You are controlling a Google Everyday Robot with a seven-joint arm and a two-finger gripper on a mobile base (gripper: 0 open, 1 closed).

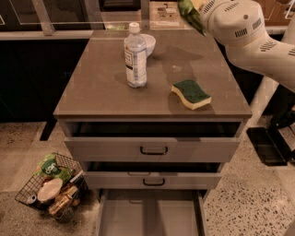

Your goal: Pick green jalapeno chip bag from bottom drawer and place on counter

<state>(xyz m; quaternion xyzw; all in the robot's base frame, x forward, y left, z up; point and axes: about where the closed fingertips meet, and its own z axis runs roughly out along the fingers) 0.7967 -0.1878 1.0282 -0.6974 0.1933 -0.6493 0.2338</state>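
The green jalapeno chip bag (pixel 191 14) hangs in the air at the top edge of the camera view, above the back right of the counter (pixel 106 92). My gripper (pixel 197 5) sits at the end of the white arm right by the bag's upper end and is letting go of it; most of the gripper is cut off by the frame. The bottom drawer (pixel 147 216) is pulled out at the foot of the cabinet, its grey floor bare.
On the counter stand a water bottle (pixel 135 57), a white bowl (pixel 148 44) behind it, and a green-topped yellow sponge (pixel 191 93) at the right. The two upper drawers are ajar. A wire basket (pixel 50 186) of items sits on the floor to the left.
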